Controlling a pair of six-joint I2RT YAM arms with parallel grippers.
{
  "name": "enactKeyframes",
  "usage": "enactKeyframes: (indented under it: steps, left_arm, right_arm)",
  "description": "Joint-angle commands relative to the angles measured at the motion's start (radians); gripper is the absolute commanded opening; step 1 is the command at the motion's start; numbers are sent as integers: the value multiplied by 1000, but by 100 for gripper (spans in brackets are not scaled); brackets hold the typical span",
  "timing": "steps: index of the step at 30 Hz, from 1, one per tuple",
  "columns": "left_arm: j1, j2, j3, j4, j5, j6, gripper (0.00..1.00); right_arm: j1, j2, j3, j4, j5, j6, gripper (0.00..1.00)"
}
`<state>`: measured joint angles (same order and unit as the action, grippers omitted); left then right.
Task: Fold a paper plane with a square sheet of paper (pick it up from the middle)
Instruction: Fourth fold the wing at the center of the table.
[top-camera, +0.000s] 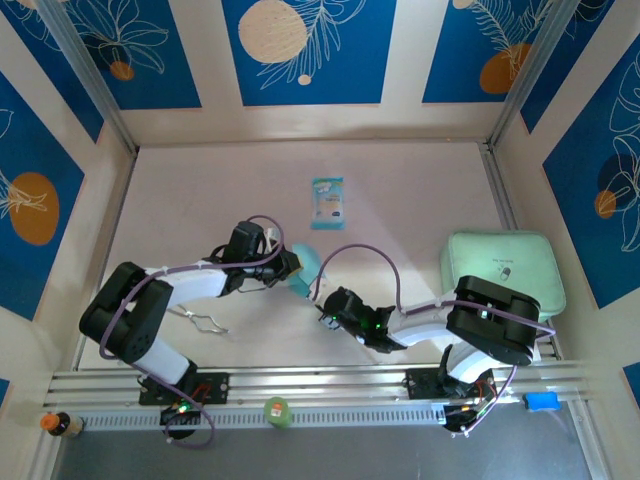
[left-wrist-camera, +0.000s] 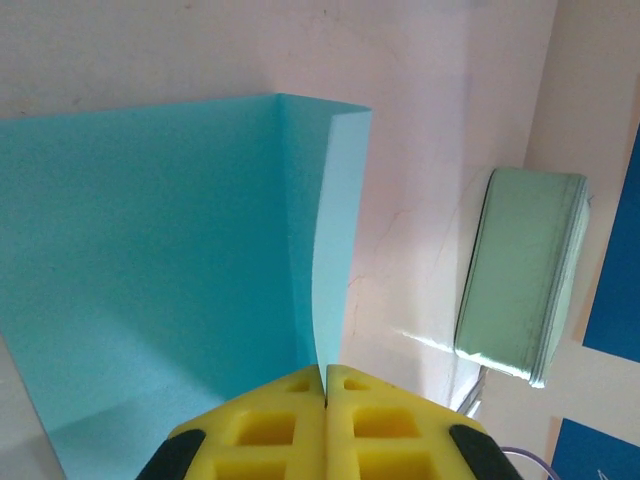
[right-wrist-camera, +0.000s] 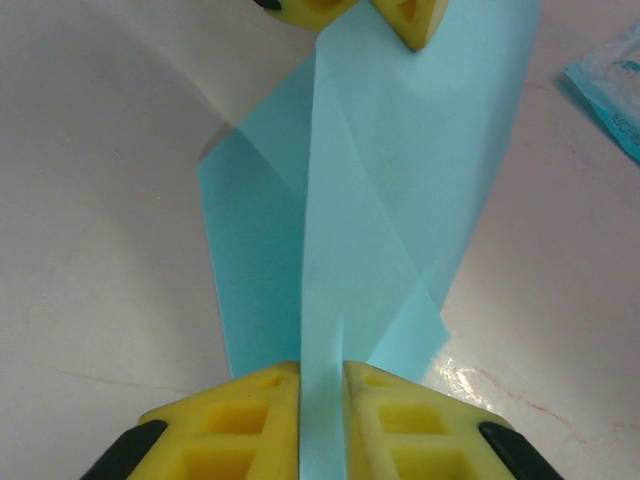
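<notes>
The square sheet of paper (top-camera: 306, 268) is light blue, creased and partly folded. It is held off the table between my two grippers. My left gripper (left-wrist-camera: 326, 372) is shut on one thin edge of the sheet (left-wrist-camera: 150, 260), which bends up into a vertical flap beside the fingers. In the right wrist view the left gripper (right-wrist-camera: 362, 12) pinches the sheet's far end. My right gripper (right-wrist-camera: 322, 375) is closed to a narrow gap on a strip of the sheet (right-wrist-camera: 360, 200), which fills that gap. Diagonal creases run across the paper.
A small teal-and-white printed packet (top-camera: 327, 203) lies beyond the grippers toward the back wall. A pale green rounded pad (top-camera: 500, 272) sits at the right, close to the right arm. A thin wire tool (top-camera: 203, 322) lies by the left arm. Walls enclose the table.
</notes>
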<state>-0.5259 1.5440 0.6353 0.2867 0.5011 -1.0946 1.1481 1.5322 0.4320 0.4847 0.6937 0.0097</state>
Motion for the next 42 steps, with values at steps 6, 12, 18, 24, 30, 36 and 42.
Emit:
enactKeyframes:
  steps: [6,12,18,24,30,36,42]
  left_arm:
    - [-5,-42,-1,-46,-31,2,17]
    - [-5,-42,-3,-43,-29,1,10]
    - [-5,-47,-2,-44,-29,-1,4]
    - [-5,-44,-2,-48,-27,-2,3]
    - [-5,-43,-2,-50,-29,-1,3]
    - [-5,-51,0,-58,-32,0,3]
    - [-5,-48,6,-64,-32,1,3]
  right_arm:
    - [1,-7,0,14,26,45,12]
    - [-2,-5,-1,12,18,58,15]
    - [-9,9,2,15,26,62,20]
    - [-18,13,-1,24,14,62,20]
    - [-18,11,0,27,3,65,15]
    - [-20,19,3,20,9,67,19]
    - [-24,23,5,28,-7,61,20]
